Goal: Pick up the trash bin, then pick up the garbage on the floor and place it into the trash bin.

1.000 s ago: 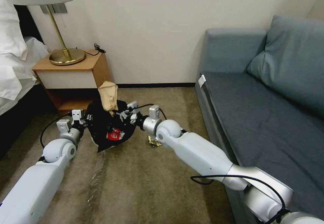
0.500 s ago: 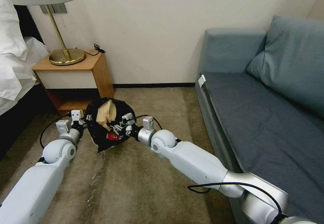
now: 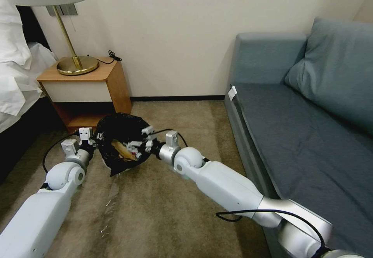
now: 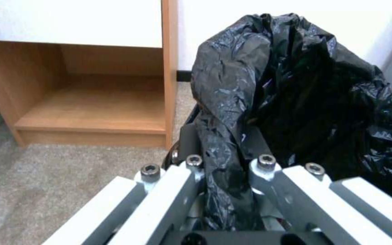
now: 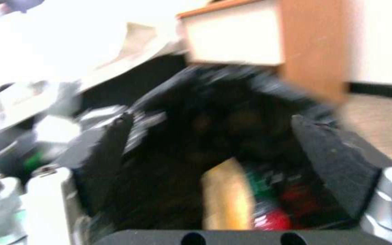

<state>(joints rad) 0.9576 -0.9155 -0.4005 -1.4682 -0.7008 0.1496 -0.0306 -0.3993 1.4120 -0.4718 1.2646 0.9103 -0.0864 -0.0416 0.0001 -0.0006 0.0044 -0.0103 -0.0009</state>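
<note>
1. black-lined trash bin (image 3: 116, 149) sits lower left of centre, my left gripper (image 3: 93, 140) clamped on its bag rim.
2. my right gripper (image 3: 139, 144) hangs spread and empty over its mouth.
3. brown paper bag (image 3: 123, 150) lies inside, slanted, just below my right fingers.

Both arms reach forward and down toward the floor, the left nearly straight, the right bent at the elbow and angled in from the right side. The left gripper (image 3: 94, 140) has its 2 fingers closed on the bin liner's black plastic, pinched between them in the left wrist view. The right gripper (image 5: 214, 146) has its jaws spread wide apart, with nothing between its dark pads (image 5: 337, 163).
</note>
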